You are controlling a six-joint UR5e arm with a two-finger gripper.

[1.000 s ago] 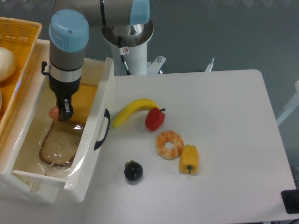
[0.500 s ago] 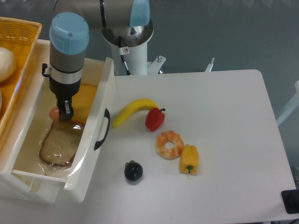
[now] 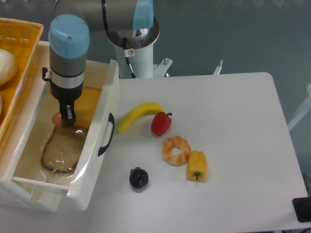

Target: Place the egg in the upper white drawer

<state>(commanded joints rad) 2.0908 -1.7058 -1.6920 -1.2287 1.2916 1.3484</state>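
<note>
Gripper: the gripper (image 3: 68, 116) hangs straight down inside the upper white drawer (image 3: 104, 127), dark fingers pointing at the drawer floor. Honestly can't tell how far apart the fingers are from this angle, they read as one dark block.

Egg: the egg (image 3: 57, 117) is inside the drawer, a small salmon-pink bit poking out just left of the fingers. It looks like it touches them, but whether it's pinched or just lying there, no idea.

Drawer: pulled open at the left of the table (image 3: 233, 145), curved black handle (image 3: 106, 135) on its front panel facing right.

Other drawer stuff: a slice of bread (image 3: 60, 151) lies on the near side of the drawer floor, just below the fingers. A yellow-orange slab (image 3: 88, 104), cheese maybe, sits on the far side, right of the arm's wrist.

Basket: an orange-yellow woven basket (image 3: 19, 53) is at the far left, with a white rounded lump (image 3: 7, 65) in it.

Table stuff: a banana (image 3: 138, 115) is just right of the handle, its tip touching a red pepper (image 3: 161, 124). Nearer the camera are a shrimp ring (image 3: 176, 150) and a yellow pepper (image 3: 197, 165) side by side, and a dark round fruit (image 3: 138, 178) on its own.
</note>
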